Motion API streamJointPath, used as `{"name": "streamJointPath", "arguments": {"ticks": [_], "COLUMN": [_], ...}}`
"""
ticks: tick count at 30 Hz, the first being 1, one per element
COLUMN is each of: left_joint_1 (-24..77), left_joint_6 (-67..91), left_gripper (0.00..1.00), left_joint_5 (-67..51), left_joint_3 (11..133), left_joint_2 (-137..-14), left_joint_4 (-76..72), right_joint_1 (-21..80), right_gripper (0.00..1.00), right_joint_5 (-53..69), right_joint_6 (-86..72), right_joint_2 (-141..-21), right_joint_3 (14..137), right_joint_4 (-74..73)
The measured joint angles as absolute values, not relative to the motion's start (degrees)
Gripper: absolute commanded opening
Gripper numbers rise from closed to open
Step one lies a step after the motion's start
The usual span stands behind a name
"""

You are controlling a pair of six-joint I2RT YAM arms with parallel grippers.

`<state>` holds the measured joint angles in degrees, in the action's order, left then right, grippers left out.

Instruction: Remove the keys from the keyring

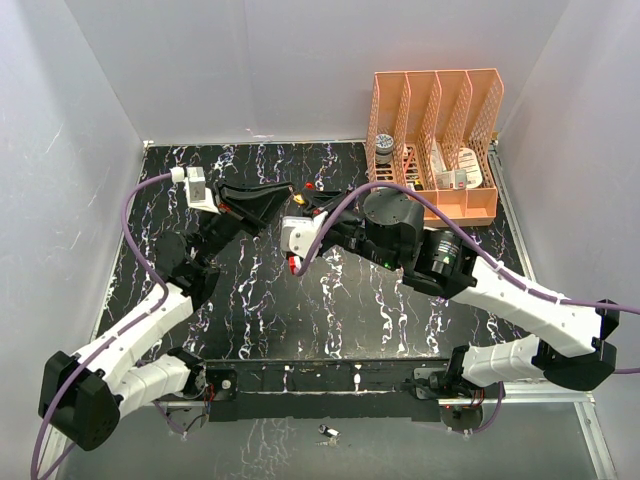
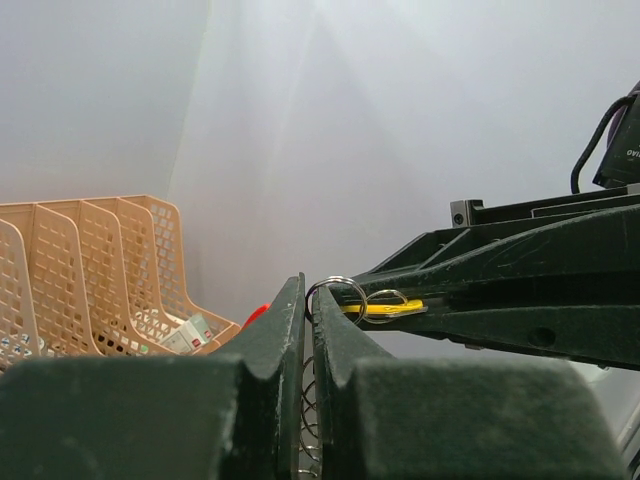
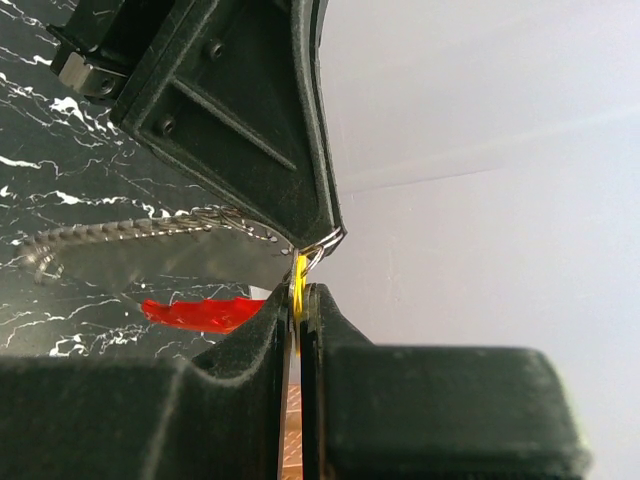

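My left gripper (image 2: 309,291) is shut on the keyring (image 2: 336,284), a thin silver ring that pokes out above its fingertips. A ridged coil of the keyring (image 2: 309,400) hangs down between its fingers. The yellow key (image 2: 386,309) hangs from a smaller ring and lies flat between the dark fingers (image 2: 500,290) of the right gripper. In the right wrist view my right gripper (image 3: 300,291) is shut on the yellow key (image 3: 299,270), right under the left fingers (image 3: 250,120). The red key (image 3: 200,312) dangles free to the left. Both grippers (image 1: 280,193) (image 1: 308,205) meet above the table's far middle.
An orange mesh file rack (image 1: 435,140) with small items in it stands at the back right, also in the left wrist view (image 2: 90,270). White walls close in the black marbled table (image 1: 300,310). A small metal piece (image 1: 327,432) lies on the front ledge.
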<state>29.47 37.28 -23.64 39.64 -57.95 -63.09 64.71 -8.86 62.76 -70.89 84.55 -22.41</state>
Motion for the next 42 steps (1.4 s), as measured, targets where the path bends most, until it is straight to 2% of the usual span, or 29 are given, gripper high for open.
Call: {"name": "streamJointPath", "arguments": {"ticks": [22, 32, 36, 42], "left_joint_1": [29.3, 29.3, 29.3, 29.0], "left_joint_6": [40.0, 25.2, 19.5, 13.5], "left_gripper": [0.00, 0.00, 0.00, 0.00], "left_joint_5": [-18.6, -8.9, -4.2, 1.8], "left_joint_3": [39.6, 39.4, 39.4, 39.4], "left_joint_2": [-60.0, -54.4, -54.7, -59.5], "left_joint_4": [-68.8, -46.9, -36.0, -24.1], "right_joint_1": [65.1, 63.0, 57.1, 45.1], "right_gripper": [0.00, 0.00, 0.00, 0.00], "right_joint_5": [-6.5, -18.2, -20.8, -16.9], "right_joint_6": [57.9, 46.0, 39.6, 28.9], "right_joint_2": [-71.3, -70.8, -74.5, -81.5], "right_joint_3": [79.1, 78.3, 79.8, 82.6], "right_joint_4": [-20.0, -13.6, -12.9, -13.1]}}
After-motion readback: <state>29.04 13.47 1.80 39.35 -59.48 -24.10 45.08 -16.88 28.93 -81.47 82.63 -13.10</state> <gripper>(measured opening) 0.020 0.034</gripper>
